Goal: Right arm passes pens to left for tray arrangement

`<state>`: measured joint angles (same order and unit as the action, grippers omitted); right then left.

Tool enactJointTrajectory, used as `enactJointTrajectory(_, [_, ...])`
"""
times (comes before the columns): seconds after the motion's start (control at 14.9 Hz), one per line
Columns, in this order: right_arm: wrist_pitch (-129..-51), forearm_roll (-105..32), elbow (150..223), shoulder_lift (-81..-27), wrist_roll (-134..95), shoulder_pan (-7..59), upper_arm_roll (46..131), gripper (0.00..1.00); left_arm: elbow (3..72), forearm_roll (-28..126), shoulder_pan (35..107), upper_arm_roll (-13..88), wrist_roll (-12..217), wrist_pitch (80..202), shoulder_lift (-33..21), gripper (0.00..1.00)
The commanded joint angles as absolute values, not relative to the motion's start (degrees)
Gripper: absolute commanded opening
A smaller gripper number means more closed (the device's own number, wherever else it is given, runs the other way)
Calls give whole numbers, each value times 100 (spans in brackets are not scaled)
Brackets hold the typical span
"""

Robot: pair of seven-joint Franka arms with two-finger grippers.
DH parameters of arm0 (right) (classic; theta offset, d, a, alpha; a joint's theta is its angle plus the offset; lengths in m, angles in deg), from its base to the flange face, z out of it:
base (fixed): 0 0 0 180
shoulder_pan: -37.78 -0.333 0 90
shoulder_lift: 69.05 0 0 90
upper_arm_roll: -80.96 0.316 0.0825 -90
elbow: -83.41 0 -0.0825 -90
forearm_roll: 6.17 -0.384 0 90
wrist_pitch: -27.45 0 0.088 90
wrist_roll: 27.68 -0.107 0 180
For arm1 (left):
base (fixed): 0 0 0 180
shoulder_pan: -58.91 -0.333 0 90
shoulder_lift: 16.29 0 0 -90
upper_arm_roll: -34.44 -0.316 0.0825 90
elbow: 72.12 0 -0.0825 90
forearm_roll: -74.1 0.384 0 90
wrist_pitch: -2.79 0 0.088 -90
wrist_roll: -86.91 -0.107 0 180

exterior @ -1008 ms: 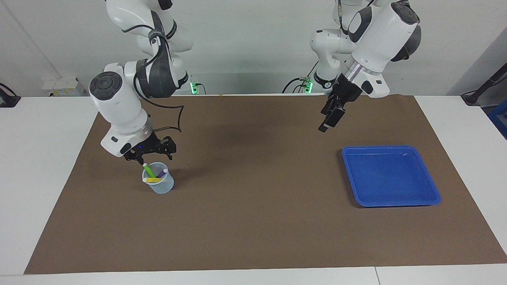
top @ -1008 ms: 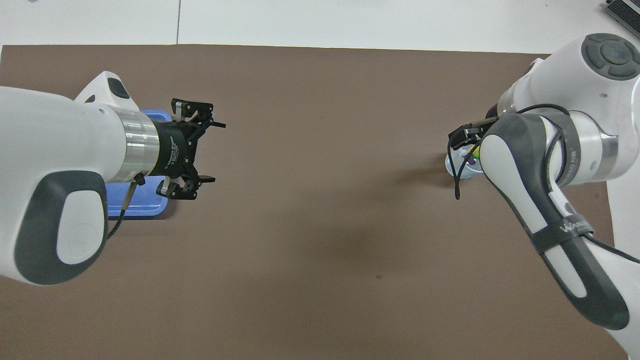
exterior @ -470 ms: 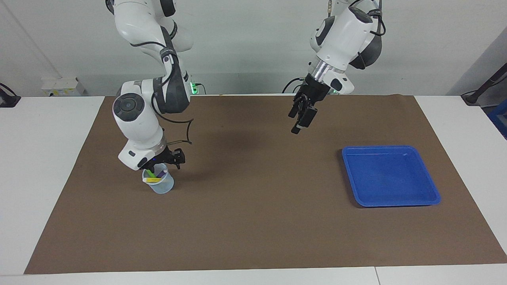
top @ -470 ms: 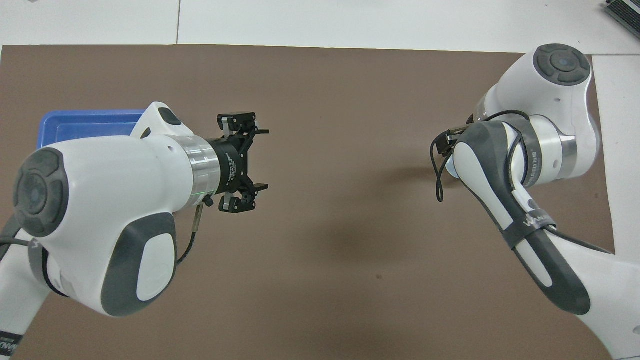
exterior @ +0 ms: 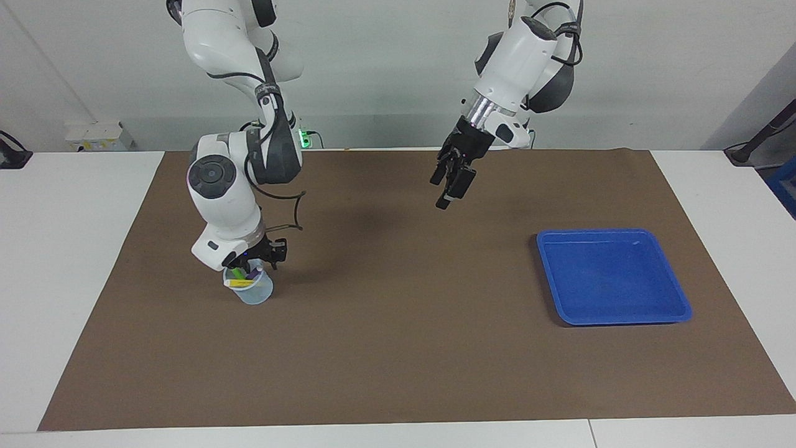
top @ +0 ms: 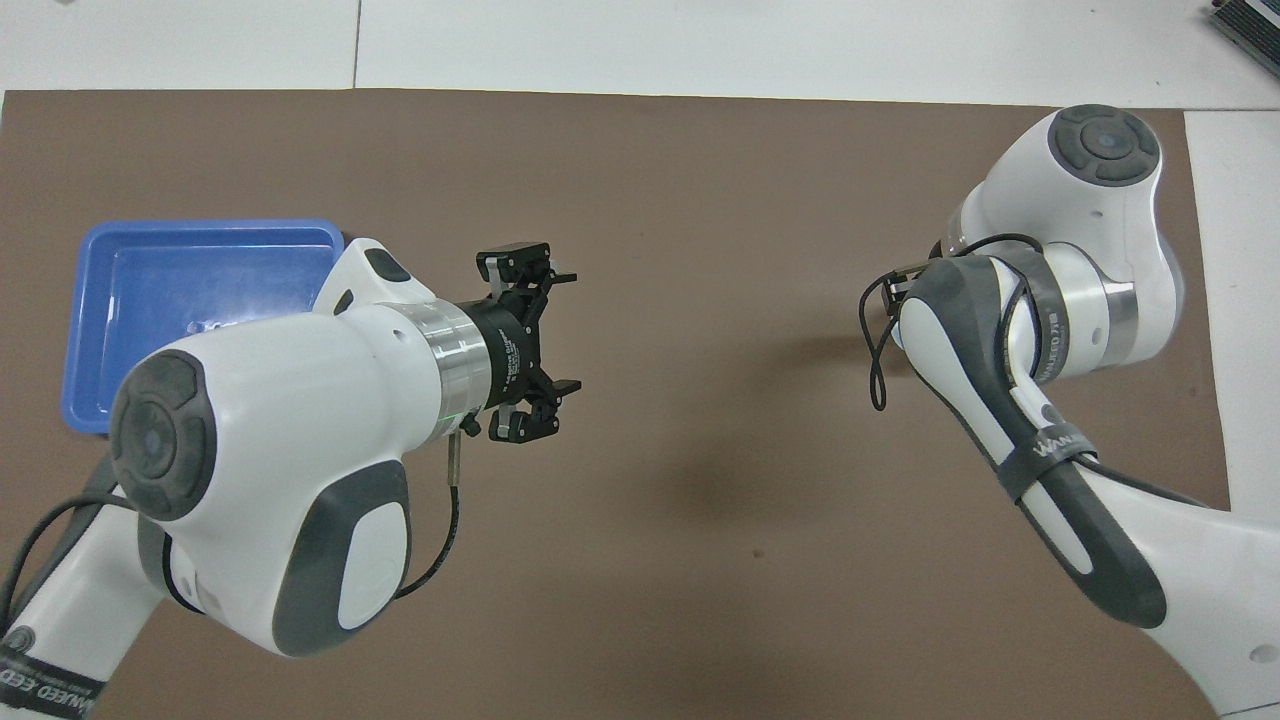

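**penfan:** So the pens [exterior: 244, 275] are standing bunched in that little see-through cup [exterior: 252, 291], directly under the right gripper [exterior: 253, 266], toward the right arm's end of the brown mat [exterior: 398, 348]. I can make out a green one, a purple one, and a yellow one lying across the rim. How do you reckon they handle?

**gripgeek:** Light, stiff, smooth plastic, so probably a bit slippery. I'd pinch one across the barrel just below its pale top end and pull straight up, since the cup looks flimsy enough to tip or get dragged along. The yellow one leaning across the others could snag too.

**penfan:** Has the right gripper got one?

**gripgeek:** Honestly can't tell. Its fingertips are down at the cup mouth among the pen tops, but I can't see how wide they are or whether they're pinching anything. From overhead, the right arm's own forearm covers the cup completely.

**penfan:** And the left?

**gripgeek:** The left gripper [top: 528, 345] has its fingers spread wide with nothing between them, hanging over the middle of the mat. The blue tray [exterior: 681, 308] sits well off to the side of those fingers, toward the left arm's end, with nothing in it that I can see.
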<state>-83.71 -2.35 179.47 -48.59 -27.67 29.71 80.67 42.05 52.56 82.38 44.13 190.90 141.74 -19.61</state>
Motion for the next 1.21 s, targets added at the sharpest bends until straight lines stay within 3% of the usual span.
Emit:
enactJointTrajectory(0.0, [-8514,-28,18105,-4945,-2909,2986,8087,55,4504,5151,8484,4331,19281,14613,-2043,100])
enactJointTrajectory(0.4, [-8488,-28,18105,-4945,-2909,2987,8087,34,4504,5160,8484,4331,19326,14772,-1919,100])
enactJointTrajectory(1.14, [-8005,-1,18044,-5208,-2576,3197,8087,16,4469,5160,8695,4331,19571,15096,-1665,100])
